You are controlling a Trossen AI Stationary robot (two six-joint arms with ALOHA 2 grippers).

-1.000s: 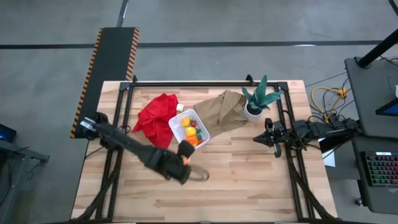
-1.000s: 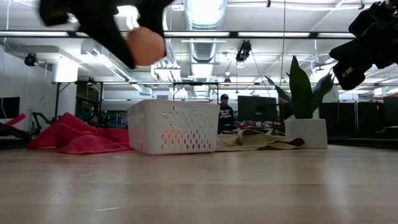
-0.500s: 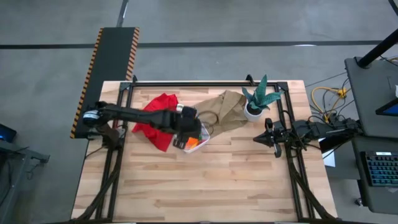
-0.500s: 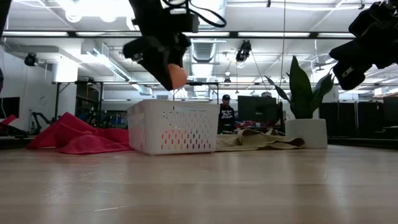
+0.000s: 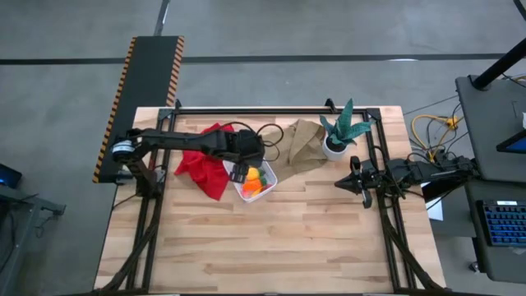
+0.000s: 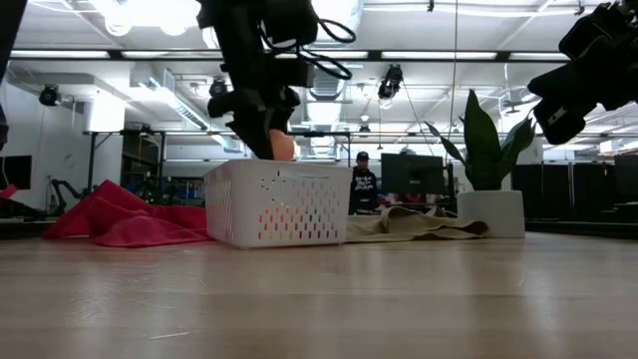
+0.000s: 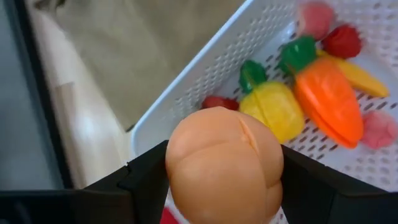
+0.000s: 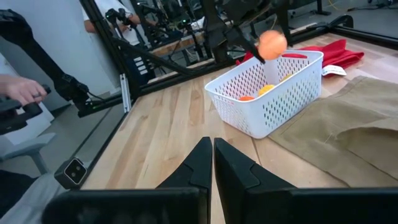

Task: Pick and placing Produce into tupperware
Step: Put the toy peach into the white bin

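White tupperware (image 5: 233, 170) sat beneath the left hand (image 7: 217, 186), which gripped a peach-orange ball (image 7: 224, 165) just above its rim — placing step; next, release inside. Right hand (image 8: 211, 163) waited shut, well apart.

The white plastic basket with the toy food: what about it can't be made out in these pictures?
- High view: the left gripper covers part of the white perforated basket, hiding some contents.
- Low view: the basket wall blocks the toys; only colour shows through holes.
- Left wrist view: the round peach-orange toy fruit in the fingers hides the basket floor beneath it.
- Right wrist view: inside toys too small to identify.
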